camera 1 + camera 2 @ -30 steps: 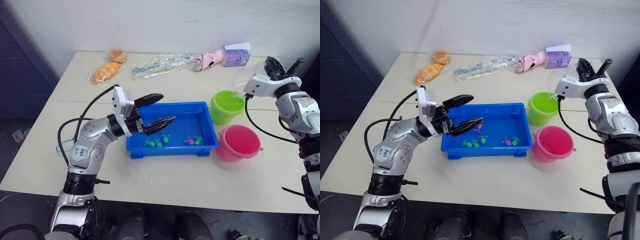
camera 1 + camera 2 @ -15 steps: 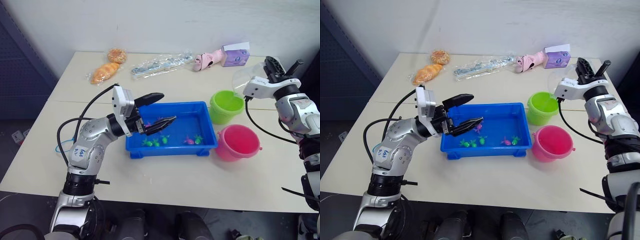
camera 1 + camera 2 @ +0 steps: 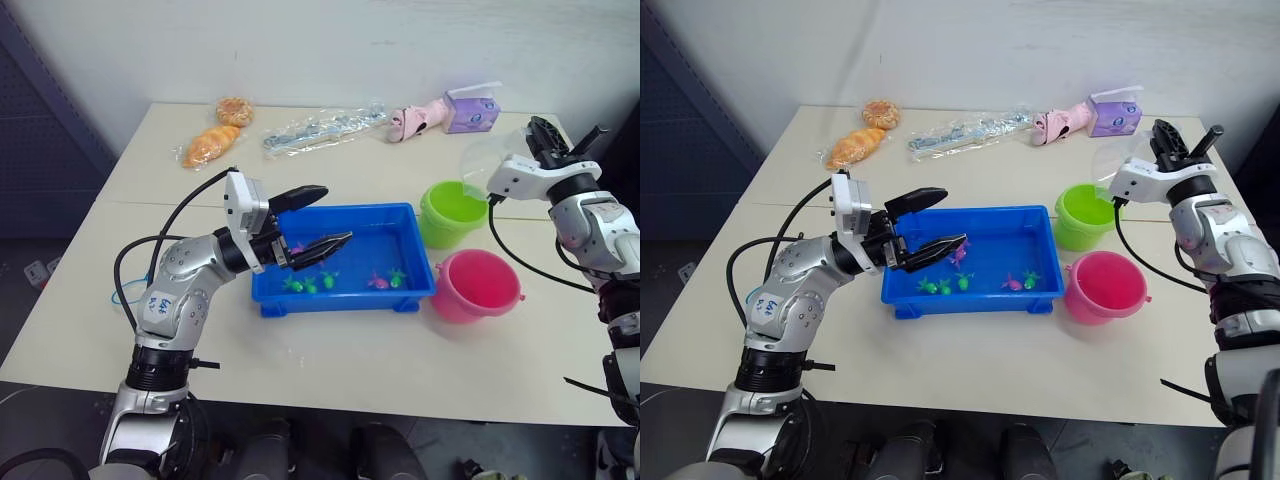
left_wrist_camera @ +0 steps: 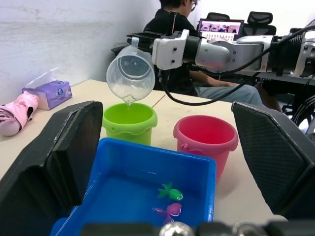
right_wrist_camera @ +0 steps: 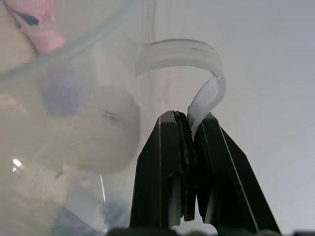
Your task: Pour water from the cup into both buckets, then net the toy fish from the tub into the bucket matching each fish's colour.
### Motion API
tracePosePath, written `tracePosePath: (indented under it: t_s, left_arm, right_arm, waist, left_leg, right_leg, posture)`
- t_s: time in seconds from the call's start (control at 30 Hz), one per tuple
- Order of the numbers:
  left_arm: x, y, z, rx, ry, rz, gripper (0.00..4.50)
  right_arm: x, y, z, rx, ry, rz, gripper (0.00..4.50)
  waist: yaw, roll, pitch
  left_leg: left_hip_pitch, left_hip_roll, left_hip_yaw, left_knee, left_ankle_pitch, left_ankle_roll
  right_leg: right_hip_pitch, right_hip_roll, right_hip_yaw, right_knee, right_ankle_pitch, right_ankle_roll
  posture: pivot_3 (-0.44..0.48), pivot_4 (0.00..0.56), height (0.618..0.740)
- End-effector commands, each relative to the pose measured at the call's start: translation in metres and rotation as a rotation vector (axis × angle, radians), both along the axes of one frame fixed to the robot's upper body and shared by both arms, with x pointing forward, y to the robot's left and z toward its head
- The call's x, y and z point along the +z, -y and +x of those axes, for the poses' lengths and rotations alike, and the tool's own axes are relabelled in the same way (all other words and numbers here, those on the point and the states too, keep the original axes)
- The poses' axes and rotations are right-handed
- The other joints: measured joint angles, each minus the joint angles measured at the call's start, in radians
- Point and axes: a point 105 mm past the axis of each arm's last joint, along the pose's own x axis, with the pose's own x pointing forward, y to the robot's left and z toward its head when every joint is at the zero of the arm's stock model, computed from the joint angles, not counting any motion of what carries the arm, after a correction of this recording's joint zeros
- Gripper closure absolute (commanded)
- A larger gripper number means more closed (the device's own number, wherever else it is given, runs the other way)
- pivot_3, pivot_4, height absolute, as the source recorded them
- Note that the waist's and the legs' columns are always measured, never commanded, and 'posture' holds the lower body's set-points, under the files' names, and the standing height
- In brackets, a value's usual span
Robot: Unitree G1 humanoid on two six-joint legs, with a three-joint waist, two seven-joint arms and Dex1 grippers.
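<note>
The right gripper (image 5: 189, 129) still pinches the handle of the cup (image 4: 131, 73), tipped above the green bucket (image 3: 452, 212) near the table's (image 3: 300, 370) right edge, at about the same height as before. The left gripper (image 3: 312, 220) remains open over the tub (image 3: 390, 295). No legible writing.

The clear cup (image 4: 131, 73) is tipped over the lime green bucket (image 3: 454, 212), its handle pinched in the right claw (image 5: 192, 129); a thin trickle seems to fall from its lip, though that is hard to make out. The pink bucket (image 3: 476, 285) stands upright just beside the green one on the desk. The blue tub (image 3: 405, 222) sits next to both, holding small green fish (image 3: 308, 285) and pink fish (image 3: 379, 281) in shallow water.
</note>
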Motion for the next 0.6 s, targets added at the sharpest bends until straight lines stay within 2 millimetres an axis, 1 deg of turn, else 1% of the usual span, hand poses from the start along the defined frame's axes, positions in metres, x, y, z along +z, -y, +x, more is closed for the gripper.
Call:
tracePosePath:
  t_s: [0.03, 0.07, 0.1, 0.13, 0.27, 0.3, 0.37, 0.4, 0.47, 0.5, 0.53, 0.6]
  left_arm:
    - [0.007, 0.002, -0.007, -0.016, 0.029, -0.013, 0.0]
    - [0.007, 0.003, -0.007, -0.017, 0.028, -0.013, 0.0]
    - [0.006, 0.003, -0.007, -0.02, 0.026, -0.012, 0.0]
    - [0.006, 0.003, -0.007, -0.022, 0.025, -0.011, 0.0]
    - [0.006, 0.003, -0.008, -0.032, 0.02, -0.009, 0.0]
    - [0.006, 0.003, -0.008, -0.032, 0.021, -0.008, 0.0]
    - [0.007, 0.002, -0.008, -0.032, 0.023, -0.008, 0.0]
    - [0.008, 0.002, -0.008, -0.031, 0.024, -0.008, 0.0]
    - [0.008, 0.001, -0.008, -0.031, 0.026, -0.007, 0.0]
    - [0.009, 0.001, -0.008, -0.031, 0.027, -0.007, 0.0]
    - [0.009, 0.001, -0.008, -0.031, 0.028, -0.007, 0.0]
    - [0.009, 0.001, -0.008, -0.034, 0.029, -0.006, 0.0]
  right_arm:
    - [0.017, 0.005, -0.008, 0.056, 0.03, 0.196, 4.48]
    - [0.016, 0.01, -0.008, 0.049, 0.017, 0.251, 4.48]
    - [0.015, 0.019, -0.009, 0.044, -0.003, 0.373, 4.48]
    - [0.014, 0.025, -0.01, 0.047, -0.018, 0.457, 4.48]
    - [0.021, 0.058, -0.024, 0.053, 0.004, 0.883, 4.48]
    - [0.018, 0.066, -0.028, 0.062, -0.004, 1.01, 4.48]
    - [0.012, 0.075, -0.037, 0.079, -0.018, 1.18, 4.48]
    - [0.01, 0.078, -0.042, 0.082, -0.022, 1.236, 4.48]
    - [-0.001, 0.087, -0.056, 0.057, -0.02, 1.401, 4.48]
    - [-0.011, 0.093, -0.064, 0.013, -0.027, 1.46, 4.48]
    - [-0.018, 0.096, -0.071, -0.021, -0.033, 1.496, 4.48]
    - [-0.036, 0.11, -0.087, -0.143, 0.013, 1.519, 4.48]
  waist:
    - [-0.001, 0.0, 0.0]
    - [-0.001, 0.0, 0.0]
    - [-0.001, 0.0, 0.0]
    - [0.0, 0.0, 0.0]
    - [0.003, 0.0, 0.0]
    - [0.003, 0.0, 0.0]
    - [0.004, 0.0, 0.0]
    - [0.005, 0.0, 0.0]
    - [0.008, 0.0, 0.0]
    - [0.008, 0.0, 0.0]
    - [0.008, 0.0, 0.0]
    - [0.008, 0.0, 0.0]
  left_leg:
    - [0.0, 0.0, 0.0, 0.0, 0.0, 0.0]
    - [0.0, 0.0, 0.0, 0.0, 0.0, 0.0]
    - [0.0, 0.0, 0.0, 0.001, 0.0, 0.0]
    - [0.0, 0.0, 0.0, 0.001, 0.0, 0.0]
    - [0.0, 0.0, -0.001, 0.002, 0.0, 0.001]
    - [0.0, 0.0, -0.001, 0.002, 0.0, 0.001]
    - [0.0, 0.0, -0.001, 0.001, 0.0, 0.001]
    - [0.0, 0.0, -0.001, 0.001, 0.0, 0.001]
    - [0.0, 0.0, -0.003, 0.001, 0.0, 0.001]
    - [0.0, 0.0, -0.003, 0.001, 0.0, 0.001]
    - [0.0, 0.0, -0.003, 0.001, 0.0, 0.001]
    - [0.0, 0.0, -0.003, 0.001, 0.0, 0.001]
  right_leg:
    - [0.0, 0.0, 0.0, 0.0, 0.0, 0.0]
    - [0.0, 0.0, 0.0, 0.0, 0.0, 0.0]
    - [0.0, 0.0, 0.0, 0.0, 0.0, 0.0]
    - [0.0, 0.0, 0.0, 0.001, 0.0, 0.0]
    - [0.001, 0.0, -0.001, 0.001, 0.0, 0.0]
    - [0.001, 0.0, -0.001, 0.001, 0.0, 0.0]
    - [0.001, 0.0, -0.001, 0.0, 0.0, 0.0]
    - [0.002, 0.0, -0.001, 0.0, 0.0, 0.0]
    - [0.002, 0.0, -0.002, 0.0, 0.0, 0.0]
    - [0.003, 0.0, -0.003, 0.0, 0.0, 0.0]
    - [0.003, -0.001, -0.003, 0.0, 0.0, 0.0]
    - [0.003, -0.001, -0.003, 0.0, 0.0, 0.0]
  posture:
    - [0.0, 0.15, 0.74]
    - [0.0, 0.15, 0.74]
    - [0.0, 0.15, 0.74]
    - [0.0, 0.15, 0.74]
    - [0.0, 0.15, 0.74]
    - [0.0, 0.15, 0.74]
    - [0.0, 0.15, 0.74]
    - [0.0, 0.15, 0.74]
    - [0.0, 0.15, 0.74]
    - [0.0, 0.15, 0.74]
    - [0.0, 0.15, 0.74]
    - [0.0, 0.15, 0.74]
